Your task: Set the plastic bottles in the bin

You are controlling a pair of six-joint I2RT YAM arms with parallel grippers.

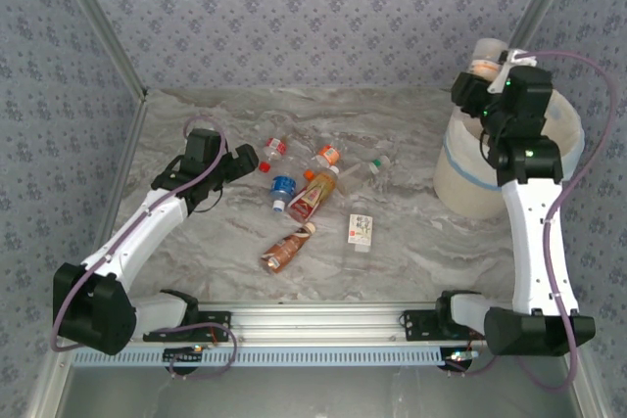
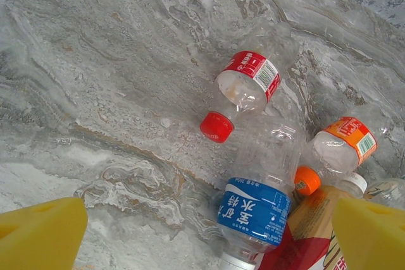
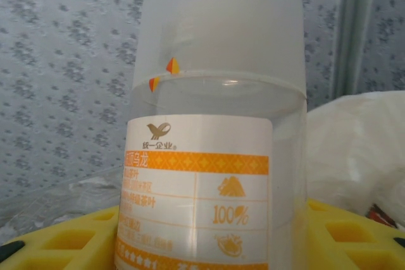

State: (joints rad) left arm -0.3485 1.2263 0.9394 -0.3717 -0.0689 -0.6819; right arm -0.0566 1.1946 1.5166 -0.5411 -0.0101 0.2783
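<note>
My left tool point(image 1: 243, 158) hangs with its jaws spread wide, the loose bottles point(image 1: 306, 195) lying on the surface point(image 1: 441, 252) just ahead of and beneath it. My right tool point(image 1: 485, 71) is clamped on an orange-labelled bottle point(image 3: 209, 156), with the bin point(image 1: 465, 183) below. I'd centre it over the bin's mouth, clear of the rim, before letting go.

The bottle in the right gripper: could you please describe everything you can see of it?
The bottle is clear plastic, seemingly empty, with a frosted white end and a white label banded in orange, printed 100%. The right gripper clamps it between yellow fingers at the label, raised at the bin's far rim; nothing else visibly touches it.
</note>
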